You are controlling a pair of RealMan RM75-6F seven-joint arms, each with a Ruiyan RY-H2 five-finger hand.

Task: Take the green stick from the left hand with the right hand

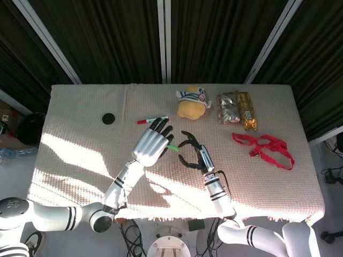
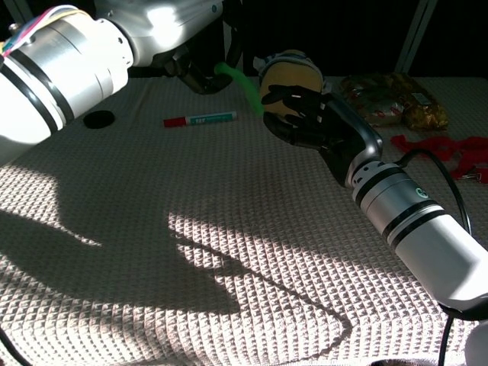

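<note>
Chest view, right hand: my right hand (image 2: pixel 309 118) hovers with fingers spread, empty, just beside the stick's free end.
Left hand: my left hand (image 1: pixel 154 143) grips the green stick (image 2: pixel 242 81) above the table (image 2: pixel 229 229).
Beyond: red marker (image 2: pixel 200 119), yellow plush toy (image 1: pixel 192 103).

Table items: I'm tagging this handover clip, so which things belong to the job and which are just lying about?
Job:
green stick, held by the left hand
right hand, fingers spread close to the stick

Lying about:
red marker
black disc
yellow plush toy
snack packets
red strap
</note>
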